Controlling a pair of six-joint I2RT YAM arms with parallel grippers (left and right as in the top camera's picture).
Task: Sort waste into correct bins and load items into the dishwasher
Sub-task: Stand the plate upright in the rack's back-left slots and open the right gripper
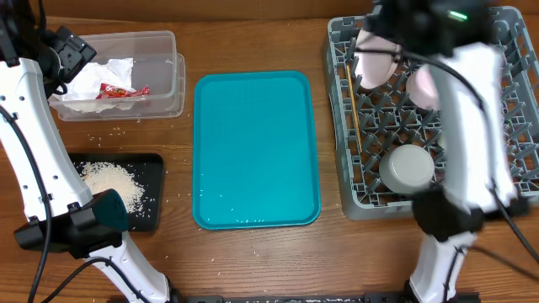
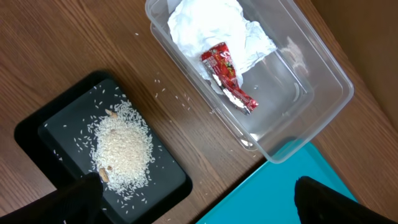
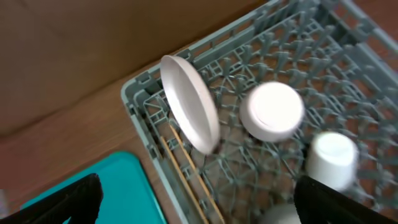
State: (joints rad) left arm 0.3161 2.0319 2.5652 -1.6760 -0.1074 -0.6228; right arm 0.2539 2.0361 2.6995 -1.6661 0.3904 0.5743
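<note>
The grey dishwasher rack (image 1: 505,168) holds a pinkish-white plate (image 3: 189,102) standing on edge, a smaller dish (image 3: 272,111), a white cup (image 3: 333,158), a white dish (image 1: 407,167) and chopsticks (image 3: 193,177) along its left side. My right gripper (image 3: 202,202) hangs open above the rack's left part, holding nothing. The clear tub (image 2: 311,68) contains the crumpled napkin (image 2: 211,25) and the red wrapper (image 2: 227,74). Rice (image 2: 121,149) lies heaped in the black tray (image 2: 168,180). Above the clear tub, my left gripper (image 2: 202,205) is open and empty.
A teal tray (image 1: 255,147) lies between the bins and the rack. Stray rice grains (image 1: 114,133) dot the wooden table beside the tub and the black tray. The right arm (image 1: 472,126) crosses over the rack and hides part of it from above.
</note>
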